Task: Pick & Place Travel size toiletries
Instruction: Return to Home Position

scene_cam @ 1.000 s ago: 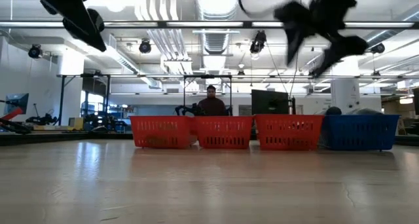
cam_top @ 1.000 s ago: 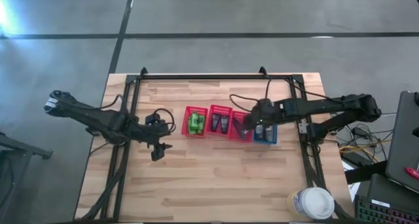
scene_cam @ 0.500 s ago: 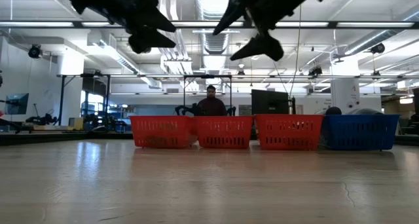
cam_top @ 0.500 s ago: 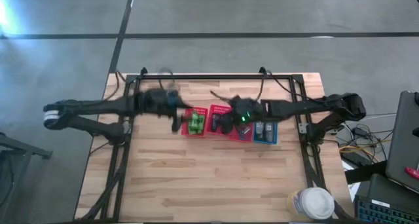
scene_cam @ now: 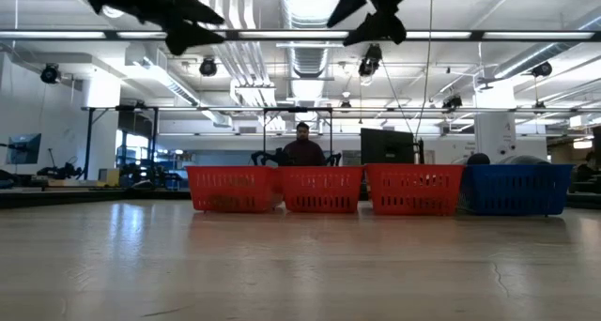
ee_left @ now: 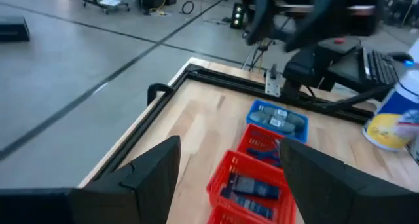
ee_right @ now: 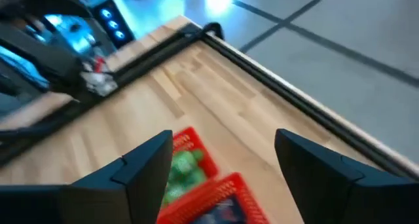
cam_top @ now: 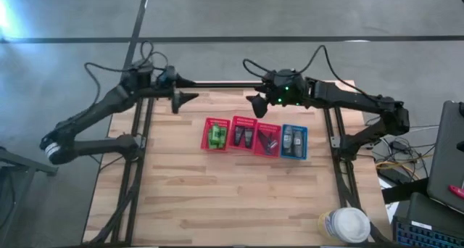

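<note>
Green little bottles lie in the leftmost red basket. Dark grey tubes lie in the second red basket, black razors in the third, and more grey tubes in the blue basket. My left gripper is open and empty, high near the table's far edge, left of the baskets; its wrist view shows the gap. My right gripper is open and empty, high beyond the baskets' far side; its wrist view shows the gap.
The row of three red baskets and one blue basket stands at the table's middle. A large white round-lidded container stands at the near right corner. A black frame runs along the far edge. A person stands far behind.
Both arms have risen and swung toward the table's far edge. My left gripper has gone from the near left of the baskets to the far left. My right gripper has gone from over the right-hand baskets leftward, then beyond the row. The baskets have stayed put.
</note>
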You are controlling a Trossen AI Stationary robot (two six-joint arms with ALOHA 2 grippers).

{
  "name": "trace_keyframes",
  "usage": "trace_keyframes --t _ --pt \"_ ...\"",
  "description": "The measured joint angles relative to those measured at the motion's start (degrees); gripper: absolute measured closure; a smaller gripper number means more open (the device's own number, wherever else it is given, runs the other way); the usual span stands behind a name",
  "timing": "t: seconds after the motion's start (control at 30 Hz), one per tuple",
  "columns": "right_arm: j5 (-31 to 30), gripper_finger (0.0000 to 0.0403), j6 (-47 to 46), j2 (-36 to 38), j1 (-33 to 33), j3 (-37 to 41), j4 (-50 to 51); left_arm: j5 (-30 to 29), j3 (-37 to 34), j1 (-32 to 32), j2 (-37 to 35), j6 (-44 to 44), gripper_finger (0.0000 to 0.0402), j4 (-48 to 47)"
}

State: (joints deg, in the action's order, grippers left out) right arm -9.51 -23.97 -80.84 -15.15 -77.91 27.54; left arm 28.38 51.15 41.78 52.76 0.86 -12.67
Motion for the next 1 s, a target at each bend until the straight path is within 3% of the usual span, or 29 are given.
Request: trace_keyframes --t 0.13,0.27,0.4,0.57,0.7,0.87,1.0 --pt "-3.06 0.0154 5.67 0.50 -0.58 0.40 1.18 -1.88 0.30 0.19 -7.07 1.01 0.0138 -7.29" --pt "-3.68 0.0169 9.30 0.28 -1.99 1.34 0.80 -7.42 0.64 0.24 -14.93 0.84 0.0138 -14.93" --pt "-3.74 0.0181 12.29 -0.60 -3.15 2.29 0.09 -13.82 0.86 0.25 -23.12 -1.73 0.0138 -17.01" --pt "-3.53 0.0193 15.74 -1.49 -3.70 2.63 -1.48 -16.62 -0.60 0.26 -31.01 1.22 0.0138 -17.76" --pt "-3.46 0.0203 17.42 -2.39 -3.66 2.71 -2.56 -26.86 -2.12 0.28 -35.66 4.28 0.0138 -24.32" --pt "-2.17 0.0216 15.28 -3.78 -3.66 2.71 -3.24 -33.96 -3.75 0.26 -41.46 8.87 0.0138 -25.33" --pt "-2.11 0.0227 13.46 -5.03 -3.66 2.69 -4.51 -31.30 -8.13 0.14 -43.40 7.51 0.0138 -24.62"
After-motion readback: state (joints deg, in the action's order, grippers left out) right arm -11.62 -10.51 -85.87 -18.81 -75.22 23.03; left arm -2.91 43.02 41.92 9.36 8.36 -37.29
